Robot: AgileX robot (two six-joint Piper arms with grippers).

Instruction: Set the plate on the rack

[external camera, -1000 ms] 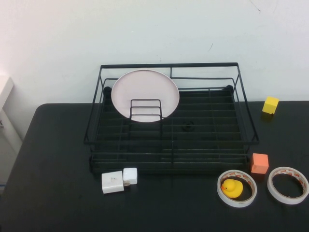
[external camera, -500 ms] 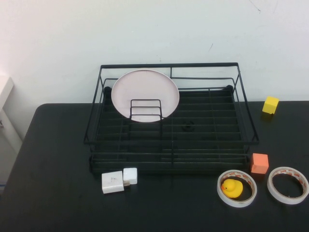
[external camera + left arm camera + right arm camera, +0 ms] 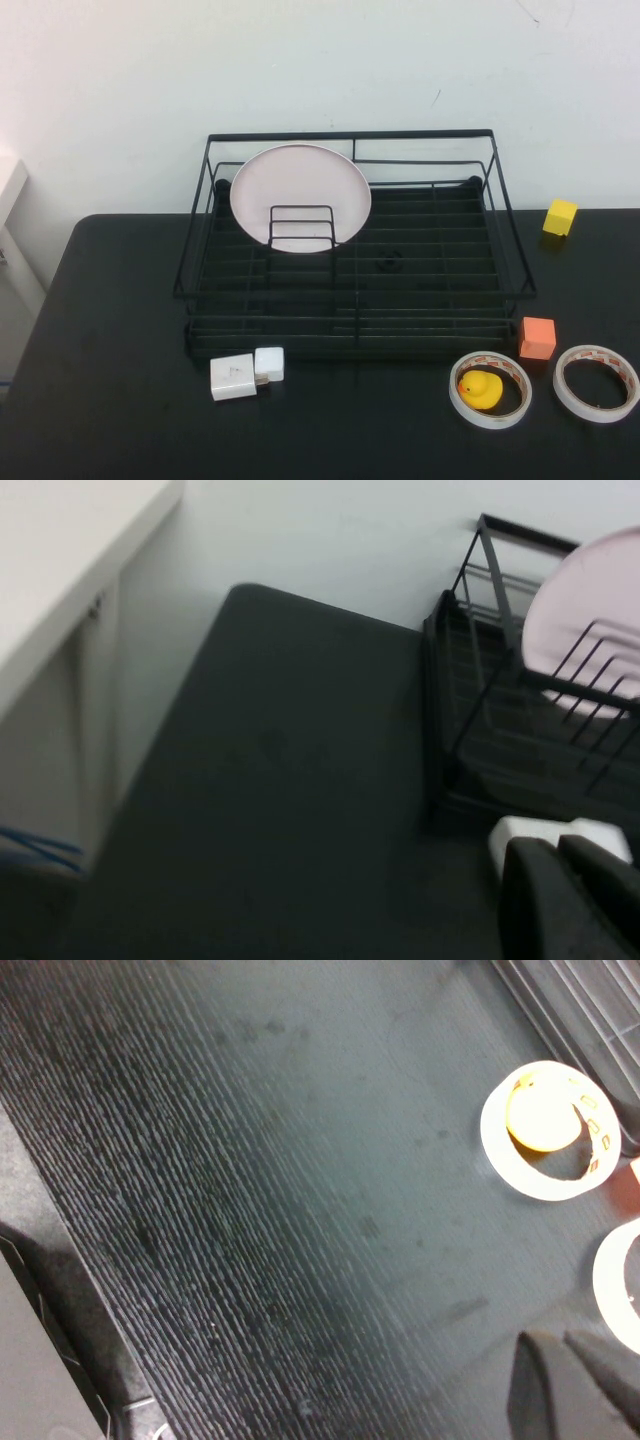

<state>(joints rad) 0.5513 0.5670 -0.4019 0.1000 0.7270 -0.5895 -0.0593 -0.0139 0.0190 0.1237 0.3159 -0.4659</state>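
Observation:
The pale pink plate (image 3: 300, 185) stands upright at the back left of the black wire rack (image 3: 355, 343), leaning behind the small wire loop holder (image 3: 301, 228). Plate (image 3: 585, 630) and rack (image 3: 470, 710) also show in the left wrist view. My left gripper (image 3: 560, 848) is shut and empty, over the table off the rack's front left corner. My right gripper (image 3: 553, 1345) is shut and empty, over the table near the tape rings. Neither arm shows in the high view.
Two white adapter blocks (image 3: 245, 372) lie in front of the rack's left part. A tape ring (image 3: 488, 420) holds a yellow duck (image 3: 480, 386). A second tape ring (image 3: 596, 416), an orange cube (image 3: 537, 337) and a yellow cube (image 3: 560, 217) sit on the right.

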